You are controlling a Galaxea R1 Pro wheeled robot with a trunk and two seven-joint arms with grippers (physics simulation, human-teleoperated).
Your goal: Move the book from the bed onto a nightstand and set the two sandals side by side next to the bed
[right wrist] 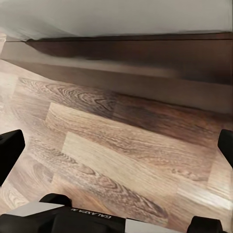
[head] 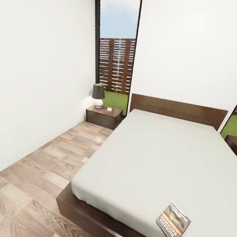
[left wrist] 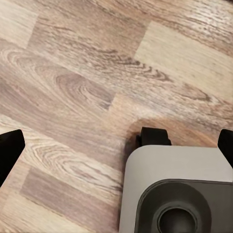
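Book (head: 173,223) flat on bed (head: 157,162), lower right of head frame. Nightstand (head: 104,116) mid-left by window. Both grippers, left (left wrist: 116,145) and right (right wrist: 116,148), spread wide, empty, over plank floor (left wrist: 73,73).

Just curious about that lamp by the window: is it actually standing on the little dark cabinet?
Touching. In the head view the lamp's white base sits directly on the nightstand's glossy top, with no gap between them.

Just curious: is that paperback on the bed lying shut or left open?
Shut. The book lies flat on the mattress near the foot, front cover up, no pages showing.
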